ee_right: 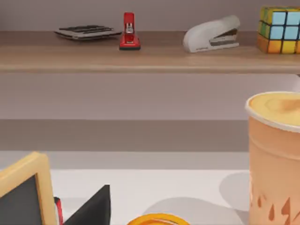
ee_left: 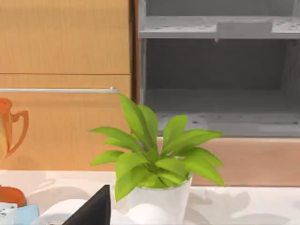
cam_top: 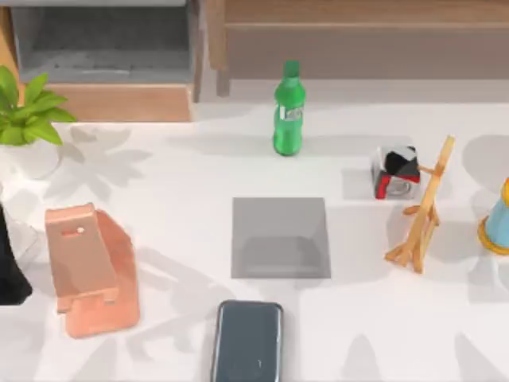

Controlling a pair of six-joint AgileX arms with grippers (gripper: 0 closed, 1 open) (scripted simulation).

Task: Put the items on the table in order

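Note:
A dark blue-grey glossy smartphone lies flat on the white table at the front edge, just left of centre. It sits just in front of a grey square mat. My left arm is a dark shape parked at the table's far left edge, beside a copper phone stand. A black part of my left gripper shows in the left wrist view, facing a potted plant. A black part of my right gripper shows in the right wrist view. Neither is near the phone.
A green bottle stands at the back centre. A red, black and white object and a wooden easel stand at the right. A blue and yellow object sits at the right edge. An orange cup is close to the right wrist.

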